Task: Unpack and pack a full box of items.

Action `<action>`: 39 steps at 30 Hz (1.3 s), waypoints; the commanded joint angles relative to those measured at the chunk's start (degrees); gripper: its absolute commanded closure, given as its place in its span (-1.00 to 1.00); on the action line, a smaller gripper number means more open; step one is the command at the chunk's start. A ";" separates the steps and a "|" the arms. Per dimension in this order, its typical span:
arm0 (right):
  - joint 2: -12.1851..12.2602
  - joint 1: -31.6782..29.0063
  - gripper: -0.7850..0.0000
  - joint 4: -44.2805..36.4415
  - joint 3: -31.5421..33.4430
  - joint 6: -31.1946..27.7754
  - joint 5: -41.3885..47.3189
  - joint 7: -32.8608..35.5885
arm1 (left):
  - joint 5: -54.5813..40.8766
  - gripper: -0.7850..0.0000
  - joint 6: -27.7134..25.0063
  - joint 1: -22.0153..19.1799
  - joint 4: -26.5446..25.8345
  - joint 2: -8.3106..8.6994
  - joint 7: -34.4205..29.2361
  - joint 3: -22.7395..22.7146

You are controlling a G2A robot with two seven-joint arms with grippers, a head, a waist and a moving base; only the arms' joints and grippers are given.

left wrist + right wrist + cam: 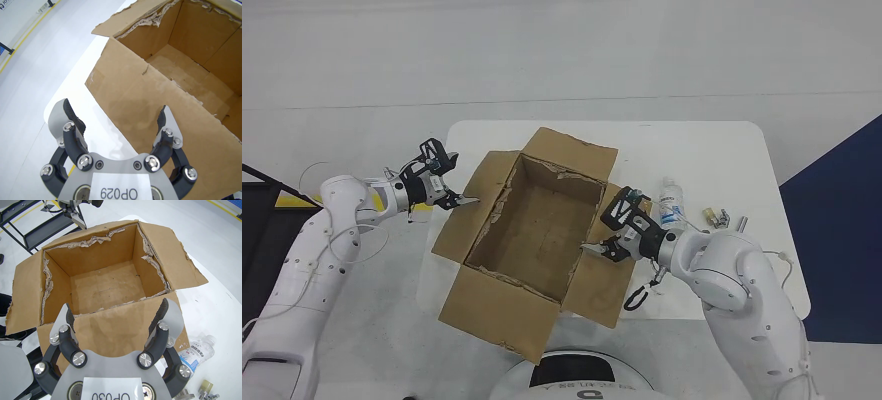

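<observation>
Centrally, the open box (532, 225) sat on the worktop (712, 150). Left gripper (460, 200) was open by its left flap (464, 228), right gripper (598, 247) open over the right flap (594, 292).

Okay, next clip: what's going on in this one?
A two-armed robot is at a cardboard box on a white table. The box stands open, its flaps spread and torn along the edges, with nothing inside. Both grippers are open and empty: the left gripper hovers by one side flap, the right gripper over the opposite flap. A water bottle lies on the table beside the box on the right arm's side, with small metal parts beyond it.
</observation>
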 commanded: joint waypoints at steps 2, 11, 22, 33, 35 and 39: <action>0.00 0.00 -1.00 0.00 0.00 0.00 0.00 0.00 | 0.00 -1.00 0.00 0.00 0.00 0.00 0.00 0.00; 0.00 0.04 -1.00 -0.35 -0.08 -0.17 -0.06 -0.40 | 0.00 -1.00 0.00 0.00 0.00 0.00 0.00 0.00; 0.82 -5.50 -1.00 -5.85 3.45 0.87 -6.00 -11.12 | 0.00 -1.00 0.00 0.00 0.00 0.00 0.00 0.00; 1.60 -21.37 -1.00 -12.75 15.75 1.44 -7.03 -27.07 | 0.00 -1.00 0.00 0.00 0.00 0.00 0.00 0.00; 1.64 -22.04 -1.00 -12.95 16.19 1.12 -7.20 -27.62 | 0.00 -1.00 0.00 0.00 0.00 0.00 0.00 0.00; 1.64 -22.04 -1.00 -12.95 16.19 1.12 -7.20 -27.62 | 0.00 -1.00 0.00 0.00 0.00 0.00 0.00 0.00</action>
